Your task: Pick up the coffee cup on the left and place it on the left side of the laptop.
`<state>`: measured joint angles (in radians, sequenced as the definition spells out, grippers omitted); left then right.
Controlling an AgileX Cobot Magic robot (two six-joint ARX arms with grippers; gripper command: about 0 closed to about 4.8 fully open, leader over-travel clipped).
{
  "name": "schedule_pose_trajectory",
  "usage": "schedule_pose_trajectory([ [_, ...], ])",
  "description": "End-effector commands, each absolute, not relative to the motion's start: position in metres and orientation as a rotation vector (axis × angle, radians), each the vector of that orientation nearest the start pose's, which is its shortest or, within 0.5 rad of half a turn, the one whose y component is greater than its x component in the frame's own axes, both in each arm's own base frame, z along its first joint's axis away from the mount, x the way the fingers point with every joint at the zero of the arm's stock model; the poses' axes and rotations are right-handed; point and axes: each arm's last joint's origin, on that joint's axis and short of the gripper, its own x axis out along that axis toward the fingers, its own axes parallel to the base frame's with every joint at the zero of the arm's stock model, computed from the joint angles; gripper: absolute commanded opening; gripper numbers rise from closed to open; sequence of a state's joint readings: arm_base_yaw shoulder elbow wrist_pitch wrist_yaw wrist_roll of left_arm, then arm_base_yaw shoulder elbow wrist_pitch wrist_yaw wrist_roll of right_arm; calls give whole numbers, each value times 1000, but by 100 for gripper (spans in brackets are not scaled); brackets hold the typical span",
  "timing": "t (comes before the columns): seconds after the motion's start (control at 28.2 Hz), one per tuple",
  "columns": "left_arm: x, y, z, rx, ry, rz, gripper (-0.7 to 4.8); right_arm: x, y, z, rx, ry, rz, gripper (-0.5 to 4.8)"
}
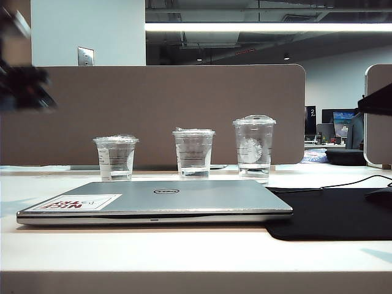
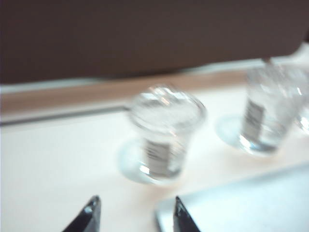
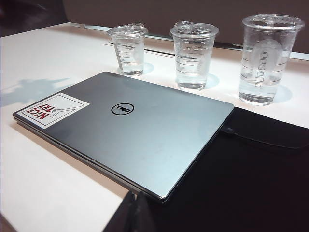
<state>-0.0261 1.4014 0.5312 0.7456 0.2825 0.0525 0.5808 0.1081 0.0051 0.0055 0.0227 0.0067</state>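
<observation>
Beyond left end effector (image 2: pixel 135 212): coffee cup (image 2: pixel 165 140), apart.

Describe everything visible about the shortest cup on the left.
The coffee cup is short, clear plastic, with a crinkled clear lid, thin horizontal lines and a white label. It stands upright on the white table, behind the laptop, leftmost of three cups. Nothing touches it; the left end effector is short of it.

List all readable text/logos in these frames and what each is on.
"NICE TRY": red letters on the white sticker on the laptop lid.
"DELL": round logo at the lid's centre.
"2": sign in the background.
Coffee cup label: too small.
Tallest cup logo: unreadable.
</observation>
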Motion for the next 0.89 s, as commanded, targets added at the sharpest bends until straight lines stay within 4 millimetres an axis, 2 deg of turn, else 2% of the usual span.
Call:
schedule_pose_trajectory([
  [0.04,296,-18,192,26,147,-387,202,87,56,157,-19,86,556,-4],
  [0.11,307,-19,185,22,171,-390,258,88,56,157,-19,87,549,-4],
  [0.18,327,-19,173,15,205,-392,366,89,53,157,-18,87,516,-4],
  [0.25,332,-20,170,13,215,-398,403,90,52,157,-17,87,503,-4],
  [0.53,341,-22,160,-47,243,-437,409,91,51,157,-17,87,492,-4],
  [0.75,348,-22,149,-33,174,-438,409,91,51,157,-17,88,492,-4],
  [0.89,364,-23,139,-35,164,-468,409,91,51,157,-17,87,492,-4],
])
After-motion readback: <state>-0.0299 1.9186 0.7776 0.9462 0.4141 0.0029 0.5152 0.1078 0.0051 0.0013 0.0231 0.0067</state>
